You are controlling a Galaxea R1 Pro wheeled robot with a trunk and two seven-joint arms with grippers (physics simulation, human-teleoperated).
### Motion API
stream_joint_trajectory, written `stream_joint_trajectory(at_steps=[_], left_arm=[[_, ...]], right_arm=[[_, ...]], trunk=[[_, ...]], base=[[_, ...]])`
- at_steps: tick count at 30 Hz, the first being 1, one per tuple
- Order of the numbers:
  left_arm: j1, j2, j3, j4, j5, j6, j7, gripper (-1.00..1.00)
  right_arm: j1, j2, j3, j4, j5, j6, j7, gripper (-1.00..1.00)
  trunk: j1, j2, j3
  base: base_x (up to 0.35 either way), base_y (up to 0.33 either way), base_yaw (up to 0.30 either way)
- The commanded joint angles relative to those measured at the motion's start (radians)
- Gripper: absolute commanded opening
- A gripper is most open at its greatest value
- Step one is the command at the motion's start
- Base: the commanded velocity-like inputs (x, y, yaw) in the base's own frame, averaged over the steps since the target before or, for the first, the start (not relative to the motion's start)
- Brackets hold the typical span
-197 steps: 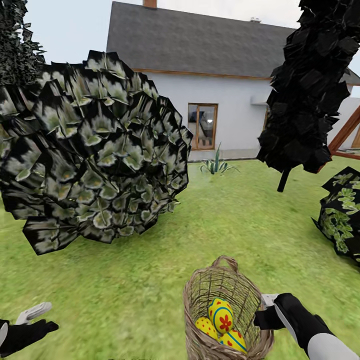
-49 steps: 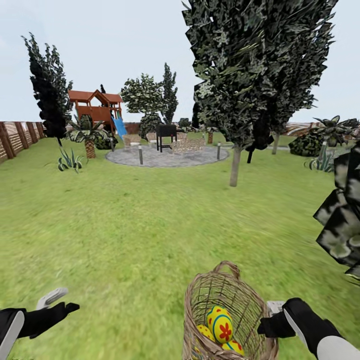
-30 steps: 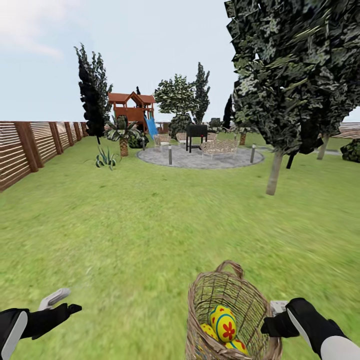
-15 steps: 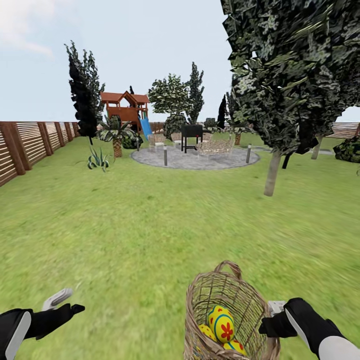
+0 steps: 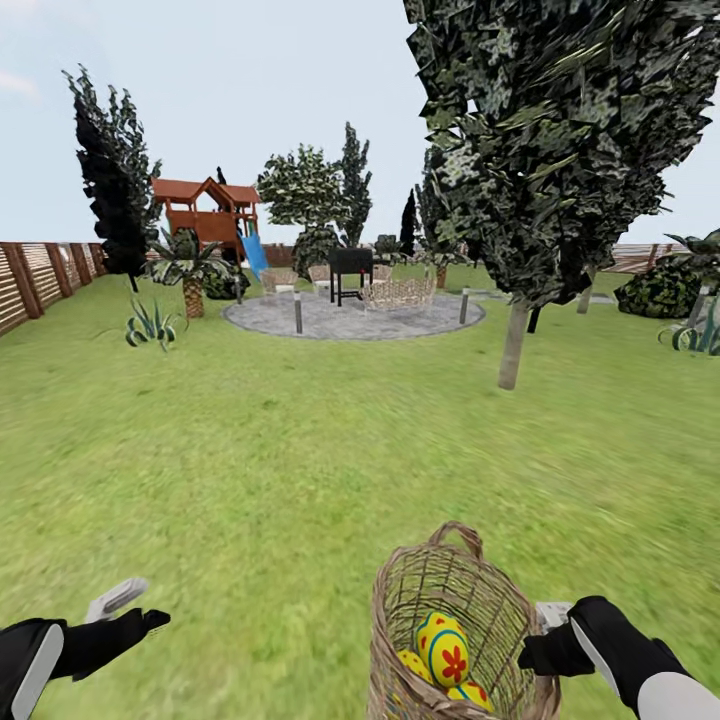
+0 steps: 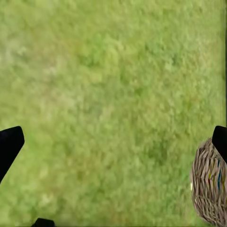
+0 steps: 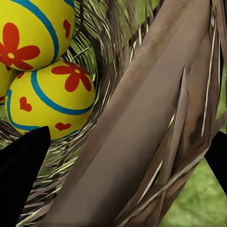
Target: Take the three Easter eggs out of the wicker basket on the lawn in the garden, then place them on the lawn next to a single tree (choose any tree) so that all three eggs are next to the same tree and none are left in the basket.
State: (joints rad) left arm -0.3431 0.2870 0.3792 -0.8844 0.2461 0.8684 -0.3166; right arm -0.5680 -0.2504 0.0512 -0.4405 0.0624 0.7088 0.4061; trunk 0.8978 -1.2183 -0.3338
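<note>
My right gripper (image 5: 542,640) is shut on the rim of the wicker basket (image 5: 400,592) and holds it off the lawn (image 5: 280,450), low in the head view. Three yellow Easter eggs (image 5: 445,648) with red flowers lie inside. In the right wrist view the basket rim (image 7: 142,118) runs between my fingers (image 7: 23,175), with two eggs (image 7: 52,99) behind it. My left gripper (image 5: 125,610) hangs open over bare grass, its fingers (image 6: 9,146) wide apart, the basket (image 6: 210,189) beside it. A tree with a thin grey trunk (image 5: 512,345) stands ahead to the right.
A round grey paved patch (image 5: 350,315) with a black grill, chairs and short posts lies beyond the grass. A red playhouse (image 5: 205,215), a small palm (image 5: 190,280) and a wooden fence (image 5: 40,275) stand at the far left. Low bushes (image 5: 660,290) are at the far right.
The whole view has swung, so the camera moved: fence and paving slid left and the thin-trunked tree looks a little nearer. The basket stays in my right gripper; the left stays open.
</note>
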Motion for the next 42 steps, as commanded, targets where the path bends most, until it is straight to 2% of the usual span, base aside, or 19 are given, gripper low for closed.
stream_joint_trajectory(at_steps=[1,12,17,18,20,25,27,29,30,32,33,37,40,42], left_arm=[[0.000,0.000,0.003,-0.001,-0.003,0.005,-0.006,1.00],[-0.001,-0.001,0.003,0.001,-0.004,0.004,-0.006,1.00],[0.000,-0.048,0.000,0.000,-0.030,0.004,-0.004,1.00],[-0.001,-0.053,0.000,-0.001,-0.051,0.004,-0.004,1.00],[-0.001,-0.055,0.001,-0.001,-0.064,0.004,-0.004,1.00],[0.000,-0.066,0.000,0.000,-0.068,0.004,-0.003,1.00],[0.000,-0.067,0.000,-0.001,-0.068,0.004,-0.003,1.00],[0.000,-0.068,0.000,-0.001,-0.068,0.004,-0.002,1.00],[-0.001,-0.069,0.001,0.000,-0.068,0.004,-0.002,1.00],[-0.001,-0.080,0.000,0.000,-0.069,0.004,-0.002,1.00],[0.000,-0.088,0.000,0.000,-0.075,0.004,-0.002,1.00],[0.000,-0.127,0.001,0.000,-0.158,0.003,-0.002,1.00],[-0.001,-0.132,0.001,0.000,-0.167,0.003,-0.002,1.00],[-0.001,-0.132,0.001,0.001,-0.168,0.003,-0.002,1.00]], right_arm=[[-0.001,-0.001,0.004,-0.002,-0.004,0.004,0.006,-1.00],[-0.001,-0.011,-0.002,-0.002,-0.006,0.006,0.010,-1.00],[-0.001,-0.014,-0.002,-0.001,-0.004,0.000,0.007,-1.00],[-0.001,-0.021,-0.001,0.004,-0.005,-0.001,0.008,-1.00],[-0.001,-0.026,-0.002,0.029,-0.004,-0.002,0.008,-1.00],[-0.001,-0.026,-0.002,0.035,-0.003,0.001,0.005,-1.00],[-0.001,-0.025,-0.001,0.033,-0.003,0.016,0.003,-1.00],[-0.001,-0.029,-0.004,0.031,-0.002,0.078,-0.005,-1.00],[-0.001,-0.042,-0.007,0.028,-0.003,0.129,-0.010,-1.00],[-0.001,-0.060,-0.007,0.001,-0.001,0.174,-0.013,-1.00],[-0.001,-0.063,-0.005,-0.012,-0.003,0.173,-0.009,-1.00],[-0.001,-0.065,0.005,-0.024,0.018,0.176,-0.023,-1.00],[-0.001,-0.044,0.008,-0.021,0.030,0.177,-0.030,-1.00],[-0.001,-0.043,0.005,-0.021,0.030,0.175,-0.028,-1.00]], trunk=[[0.001,-0.001,-0.002],[0.001,-0.001,-0.008],[0.001,-0.001,-0.009],[0.001,-0.001,-0.009],[0.001,-0.001,-0.009],[0.001,-0.001,-0.009],[0.001,-0.001,-0.009],[0.001,-0.001,-0.009],[0.001,-0.001,-0.009],[0.001,-0.001,-0.009],[0.001,-0.001,-0.009],[0.001,-0.001,-0.009],[0.001,-0.001,-0.009],[0.001,-0.001,-0.009]], base=[[0.346,0.101,-0.300],[0.346,0.101,-0.297],[0.346,0.086,-0.099],[0.346,0.015,-0.003],[0.346,0.005,-0.001],[0.346,0.000,0.000],[0.346,0.000,0.000],[0.346,0.000,0.000],[0.346,0.000,0.000],[0.346,0.000,0.000],[0.346,0.000,0.000],[0.346,0.000,0.000],[0.346,0.000,0.000],[0.346,0.000,0.000]])
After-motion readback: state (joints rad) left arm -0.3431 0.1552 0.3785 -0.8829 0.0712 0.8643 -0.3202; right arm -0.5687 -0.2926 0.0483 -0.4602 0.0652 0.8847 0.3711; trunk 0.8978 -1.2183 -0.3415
